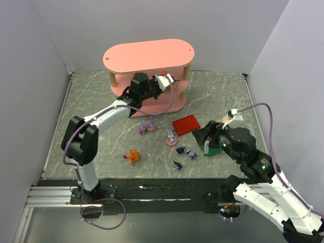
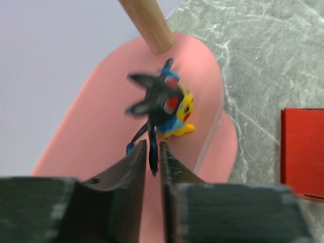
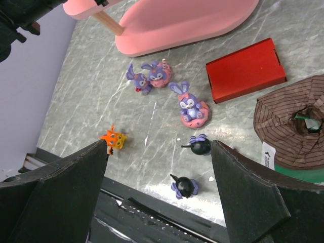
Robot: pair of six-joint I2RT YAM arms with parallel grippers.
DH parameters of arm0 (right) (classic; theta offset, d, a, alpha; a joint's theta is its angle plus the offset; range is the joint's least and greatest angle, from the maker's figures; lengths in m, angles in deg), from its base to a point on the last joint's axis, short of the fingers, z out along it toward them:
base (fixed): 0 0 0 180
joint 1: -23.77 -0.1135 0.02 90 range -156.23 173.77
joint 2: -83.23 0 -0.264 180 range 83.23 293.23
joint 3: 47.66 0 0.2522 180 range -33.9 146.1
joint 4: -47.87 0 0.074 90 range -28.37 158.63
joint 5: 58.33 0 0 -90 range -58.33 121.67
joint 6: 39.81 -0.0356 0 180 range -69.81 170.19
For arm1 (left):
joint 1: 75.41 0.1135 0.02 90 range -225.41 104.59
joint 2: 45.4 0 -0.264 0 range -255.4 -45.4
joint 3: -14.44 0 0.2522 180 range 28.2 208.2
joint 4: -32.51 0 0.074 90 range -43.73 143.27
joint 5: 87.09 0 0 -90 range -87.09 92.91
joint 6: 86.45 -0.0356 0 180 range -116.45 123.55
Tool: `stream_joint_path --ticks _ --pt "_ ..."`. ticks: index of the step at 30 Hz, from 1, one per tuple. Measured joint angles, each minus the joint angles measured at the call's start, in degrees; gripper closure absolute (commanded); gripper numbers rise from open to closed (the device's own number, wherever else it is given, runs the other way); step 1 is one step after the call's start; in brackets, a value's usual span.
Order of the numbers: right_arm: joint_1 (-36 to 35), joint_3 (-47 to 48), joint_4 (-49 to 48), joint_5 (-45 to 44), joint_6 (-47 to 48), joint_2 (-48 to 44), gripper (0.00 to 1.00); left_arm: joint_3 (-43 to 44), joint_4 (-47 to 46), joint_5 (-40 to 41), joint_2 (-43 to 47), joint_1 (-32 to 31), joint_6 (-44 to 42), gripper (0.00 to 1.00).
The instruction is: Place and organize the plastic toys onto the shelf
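Observation:
The pink shelf stands at the back. My left gripper reaches under its top board. In the left wrist view it is shut on a thin black limb of the spiky black and yellow toy, over a pink board beside a wooden post. On the table lie the orange toy, three lilac-pink toys and three dark toys. My right gripper is open and empty above two dark toys.
A flat red box lies right of the lilac-pink toys. A green cylinder with a brown top stands under my right arm. Grey walls close in the table on three sides.

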Motion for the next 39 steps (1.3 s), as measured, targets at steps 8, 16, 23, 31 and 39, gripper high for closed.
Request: stream_joint_path --ticks 8,16,23,31,39 --pt "0.0 -0.4 -0.4 1.1 -0.8 0.0 0.11 0.0 -0.7 1.2 -0.4 0.0 0.2 0.58" --pt "0.0 -0.5 -0.5 1.5 -0.9 0.1 0.11 0.0 -2.8 3.0 -0.4 0.0 0.7 0.52" --pt "0.0 -0.6 -0.5 1.6 -1.0 0.0 0.11 -0.6 -5.2 6.5 -0.4 0.0 2.4 0.52" --pt "0.0 -0.8 -0.5 1.9 -1.0 0.0 0.11 -1.8 -7.8 9.8 -0.4 0.0 4.2 0.5" --pt "0.0 -1.6 -0.8 2.1 -1.0 0.0 0.11 -5.3 -8.9 9.4 0.3 0.0 5.4 0.44"
